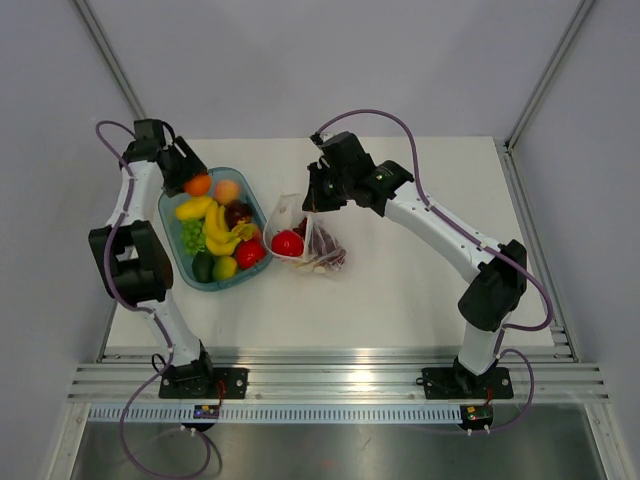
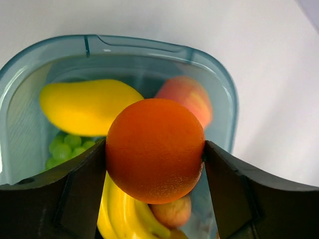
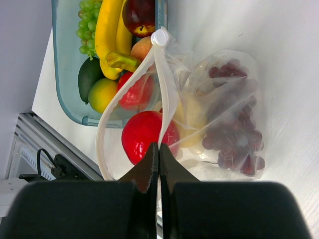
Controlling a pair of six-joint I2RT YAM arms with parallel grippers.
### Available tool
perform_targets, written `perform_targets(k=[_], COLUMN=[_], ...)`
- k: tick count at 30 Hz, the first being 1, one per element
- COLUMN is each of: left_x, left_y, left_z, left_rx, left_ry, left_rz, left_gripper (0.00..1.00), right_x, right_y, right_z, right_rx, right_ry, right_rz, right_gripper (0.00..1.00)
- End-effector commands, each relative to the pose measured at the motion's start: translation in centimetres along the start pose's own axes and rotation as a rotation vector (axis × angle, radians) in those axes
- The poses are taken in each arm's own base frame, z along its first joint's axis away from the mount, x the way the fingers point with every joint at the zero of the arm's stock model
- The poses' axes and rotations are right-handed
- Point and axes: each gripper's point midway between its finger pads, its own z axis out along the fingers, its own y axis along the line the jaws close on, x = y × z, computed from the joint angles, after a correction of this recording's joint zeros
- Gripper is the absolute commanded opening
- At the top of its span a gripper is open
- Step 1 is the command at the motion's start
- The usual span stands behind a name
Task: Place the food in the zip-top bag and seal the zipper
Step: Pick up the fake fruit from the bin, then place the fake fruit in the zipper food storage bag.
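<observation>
The orange [image 2: 154,144] is gripped by the left gripper [image 2: 155,159], one dark finger [image 2: 75,189] pressed against each of its sides. Behind and below the held fruit the blue-green bowl [image 2: 149,45] is seen. In it, past the fingertips to the left, a yellow fruit [image 2: 84,107] lies with green grapes [image 2: 62,149] beneath it. A peach [image 2: 192,97] is partly hidden behind the orange on the right, and bananas [image 2: 119,214] show under it, between the fingers.

The right gripper [image 3: 158,149] is clenched: its fingers [image 3: 144,172] are pressed together on the zipper [image 3: 164,84], the pale strip that runs straight away from the fingertips to a small white knob [image 3: 160,37]. The other lip of the mouth is bowed out to the left of the fingers, so the zip-top bag [image 3: 224,64] is held open. The bag is laid on the white table [image 3: 279,30], stretching to the right of the fingers. A red fruit [image 3: 142,132] sits just ahead of the fingertips (whether fully inside the mouth cannot be told), and purple grapes [image 3: 234,129] are seen through the plastic further right, with a pale yellow piece [image 3: 192,117] between them.
</observation>
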Motion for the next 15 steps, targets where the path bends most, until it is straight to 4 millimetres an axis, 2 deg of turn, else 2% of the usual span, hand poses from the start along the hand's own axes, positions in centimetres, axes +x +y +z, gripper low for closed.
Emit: perform_targets(k=[1,3,4,5,6,7,8,9,10,11,13,15], left_x=[-2.3,-0.9,-0.4,0.2,2.0,3.1,4.1,6.3,7.5,8.7,12.1,14.4], left_y=[-4.4,-4.8,-6.1,-6.5,-7.2,-8.5,-8.9,-10.0,-10.5,-11.3,-12.5,-13.3], left_z=[-8.8,-10.9,-13.7,-14.9,-15.7,-18.4,-19.2,-20.1,-20.7,-22.1,-22.6,-23.3], left_rx=[0.114,0.118,0.146,0.153,0.175,0.255,0.285,0.332,0.362,0.411,0.475,0.555], left_ry=[-0.154,-0.142,-0.177,-0.185,-0.156,-0.163,-0.148,-0.106,-0.085,-0.078,-0.004,0.072], left_rz=[0.101,0.144,0.208,0.235,0.27,0.299,0.317,0.351,0.36,0.379,0.417,0.422], left_gripper=[0.41,0.41,0.41,0.42,0.42,0.41,0.41,0.41,0.41,0.4,0.4,0.4], right_x=[-1.1,-1.2,-1.3,-1.4,-1.3,-1.6,-1.4,-1.4,-1.4,-1.4,-1.4,-1.3], right_y=[1.2,1.4,1.4,1.3,1.3,1.2,1.1,1.1,1.1,1.1,1.3,1.5], right_z=[-1.0,-1.1,-1.1,-1.2,-1.2,-1.3,-1.2,-1.2,-1.1,-0.9,-0.8,-0.7], right_rx=[-0.03,-0.036,-0.036,-0.028,-0.028,-0.026,-0.023,-0.022,-0.024,-0.025,-0.033,-0.044], right_ry=[-0.036,-0.041,-0.044,-0.051,-0.054,-0.069,-0.067,-0.068,-0.065,-0.064,-0.063,-0.059], right_rz=[-0.022,-0.021,-0.02,-0.017,-0.016,-0.013,-0.013,-0.011,-0.011,-0.005,0.0,0.01], right_gripper=[0.0,0.0,0.0,0.0,0.0,0.0,0.0,0.0,0.0,0.0,0.0,0.0])
